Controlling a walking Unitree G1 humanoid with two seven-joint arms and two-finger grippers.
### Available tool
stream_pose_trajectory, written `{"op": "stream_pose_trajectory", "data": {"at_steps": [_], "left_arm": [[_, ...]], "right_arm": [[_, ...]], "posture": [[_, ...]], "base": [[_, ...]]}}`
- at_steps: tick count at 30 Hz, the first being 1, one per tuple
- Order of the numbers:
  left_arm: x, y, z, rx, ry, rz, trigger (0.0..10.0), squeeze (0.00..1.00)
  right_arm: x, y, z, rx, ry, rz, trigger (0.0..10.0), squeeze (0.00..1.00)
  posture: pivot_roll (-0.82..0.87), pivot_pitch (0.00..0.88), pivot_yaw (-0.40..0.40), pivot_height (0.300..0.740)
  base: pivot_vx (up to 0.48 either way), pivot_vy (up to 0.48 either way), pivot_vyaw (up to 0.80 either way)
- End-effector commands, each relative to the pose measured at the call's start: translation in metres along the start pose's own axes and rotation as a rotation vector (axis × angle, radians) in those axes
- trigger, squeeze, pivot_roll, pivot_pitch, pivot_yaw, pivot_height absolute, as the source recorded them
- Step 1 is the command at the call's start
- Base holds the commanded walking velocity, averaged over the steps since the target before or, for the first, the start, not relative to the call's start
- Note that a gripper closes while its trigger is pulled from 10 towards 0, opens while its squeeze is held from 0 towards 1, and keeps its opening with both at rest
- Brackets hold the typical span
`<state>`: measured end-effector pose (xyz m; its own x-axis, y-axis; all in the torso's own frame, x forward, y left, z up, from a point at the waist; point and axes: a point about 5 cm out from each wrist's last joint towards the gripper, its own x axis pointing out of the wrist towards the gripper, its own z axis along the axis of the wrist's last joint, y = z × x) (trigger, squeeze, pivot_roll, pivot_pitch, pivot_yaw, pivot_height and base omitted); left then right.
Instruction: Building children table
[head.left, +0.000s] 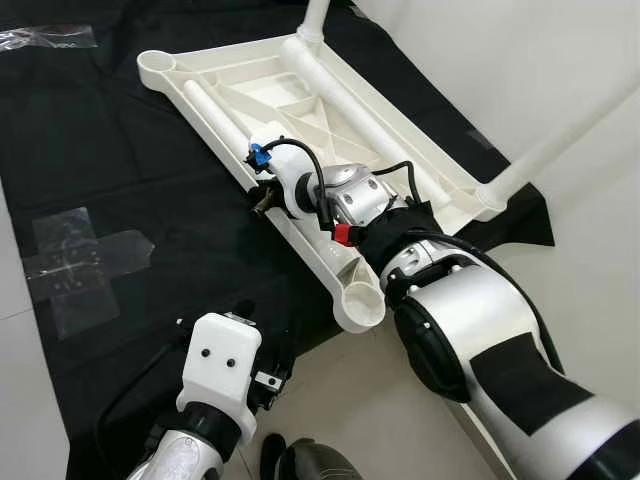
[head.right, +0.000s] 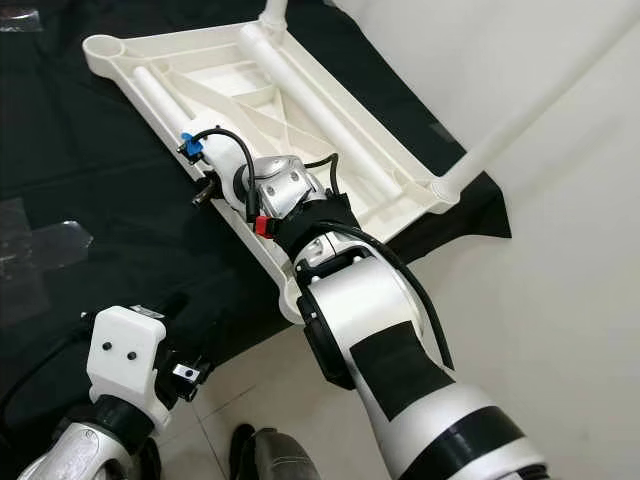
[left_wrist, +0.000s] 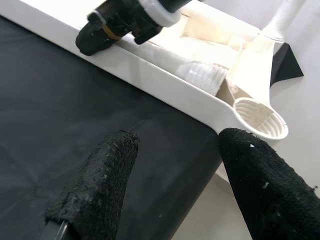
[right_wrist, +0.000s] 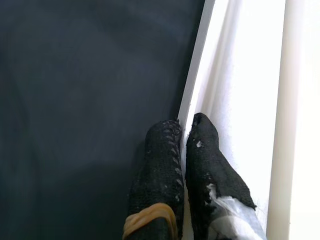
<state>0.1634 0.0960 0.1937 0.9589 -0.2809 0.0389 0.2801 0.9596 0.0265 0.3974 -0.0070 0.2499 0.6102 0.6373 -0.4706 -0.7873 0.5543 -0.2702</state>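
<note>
White ribbed plastic tabletop (head.left: 300, 100) upturned on black cloth (head.left: 110, 160), right hand (right_wrist: 184, 131) pinching its rim, left hand (left_wrist: 172, 165) spread.

The right arm (head.left: 470, 330) lies across the upturned table top (head.left: 300, 100), so a good stretch of the near rim is covered, and you can't see the fingertips of the right gripper (right_wrist: 185, 131) from the head cameras since the wrist blocks them. One table leg (head.left: 315, 20) runs out past the top of the picture, so its far end is lost. The left gripper (left_wrist: 175, 150) is mostly hidden behind its own white wrist block (head.left: 222, 362) from above. The dark thing (head.left: 310, 462) on the floor by the bottom edge is cut off, can't tell what it is.
</note>
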Motion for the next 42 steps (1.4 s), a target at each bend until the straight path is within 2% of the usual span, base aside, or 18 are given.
{"op": "stream_pose_trajectory", "data": {"at_steps": [1,3,6,9,10,12,14,17,18,20,22,28,30,33,41,42], "left_arm": [[0.000,-0.002,-0.008,0.000,0.044,-0.008,10.0,0.00],[0.000,-0.003,-0.009,0.004,0.050,-0.019,10.0,0.00],[0.000,-0.003,-0.010,0.001,0.053,-0.021,10.0,0.00],[0.001,-0.001,-0.013,0.011,0.062,-0.029,10.0,0.00],[0.001,-0.001,-0.013,0.011,0.062,-0.029,10.0,0.00],[0.002,-0.001,-0.015,0.016,0.071,-0.039,10.0,0.00],[0.002,-0.001,-0.016,0.016,0.071,-0.042,10.0,0.00],[0.003,-0.002,-0.017,0.018,0.076,-0.052,10.0,0.00],[0.003,-0.002,-0.017,0.018,0.076,-0.052,10.0,0.00],[0.003,-0.003,-0.018,0.019,0.074,-0.057,10.0,0.00],[0.004,-0.003,-0.018,0.018,0.074,-0.058,10.0,0.00],[0.005,-0.004,-0.019,0.021,0.073,-0.071,10.0,0.00],[0.005,-0.004,-0.019,0.021,0.073,-0.071,10.0,0.00],[0.005,-0.005,-0.021,0.019,0.074,-0.076,10.0,0.00],[0.005,-0.005,-0.021,0.019,0.074,-0.076,10.0,0.00],[0.006,-0.005,-0.021,0.018,0.074,-0.077,10.0,0.00]], "right_arm": [[0.009,0.016,-0.038,-0.031,0.164,0.163,0.0,0.00],[0.006,0.018,-0.041,-0.062,0.180,0.256,0.0,0.00],[0.006,0.018,-0.041,-0.070,0.180,0.283,0.0,0.00],[0.000,0.019,-0.038,-0.146,0.173,0.409,0.0,0.00],[0.000,0.019,-0.038,-0.146,0.173,0.409,0.0,0.00],[-0.003,0.021,-0.037,-0.220,0.166,0.505,0.0,0.00],[-0.004,0.022,-0.037,-0.230,0.167,0.523,0.0,0.00],[-0.008,0.024,-0.043,-0.297,0.184,0.633,0.0,0.00],[-0.008,0.024,-0.043,-0.297,0.184,0.633,0.0,0.00],[-0.014,0.024,-0.049,-0.372,0.202,0.715,0.0,0.00],[-0.015,0.023,-0.051,-0.387,0.206,0.725,0.0,0.00],[-0.025,0.016,-0.063,-0.542,0.241,0.781,0.0,0.00],[-0.025,0.016,-0.063,-0.542,0.241,0.781,0.0,0.00],[-0.033,0.007,-0.072,-0.644,0.265,0.771,0.0,0.00],[-0.033,0.007,-0.072,-0.644,0.265,0.771,0.0,0.00],[-0.034,0.005,-0.074,-0.666,0.269,0.762,0.0,0.00]], "posture": [[0.00,0.295,-0.311,0.740],[0.00,0.290,-0.302,0.740],[0.00,0.290,-0.302,0.740],[0.01,0.281,-0.291,0.740],[0.01,0.281,-0.291,0.740],[0.01,0.277,-0.285,0.740],[0.01,0.277,-0.285,0.740],[0.01,0.268,-0.278,0.740],[0.01,0.268,-0.278,0.740],[0.01,0.264,-0.275,0.740],[0.01,0.264,-0.275,0.740],[0.02,0.252,-0.269,0.740],[0.02,0.252,-0.269,0.740],[0.02,0.246,-0.268,0.740],[0.02,0.246,-0.268,0.740],[0.02,0.246,-0.268,0.740]], "base": [[0.000,0.000,0.00],[0.000,0.000,0.00],[0.000,0.000,0.00],[0.000,0.000,0.00],[0.000,0.000,0.00],[0.000,0.000,0.00],[0.000,0.000,0.00],[0.000,0.000,0.00],[0.000,0.000,0.00],[0.000,0.000,0.00],[0.000,0.000,0.00],[0.000,0.000,0.00],[0.000,0.000,0.00],[0.000,0.000,0.00],[0.000,0.000,0.00],[0.000,0.000,0.00]]}}
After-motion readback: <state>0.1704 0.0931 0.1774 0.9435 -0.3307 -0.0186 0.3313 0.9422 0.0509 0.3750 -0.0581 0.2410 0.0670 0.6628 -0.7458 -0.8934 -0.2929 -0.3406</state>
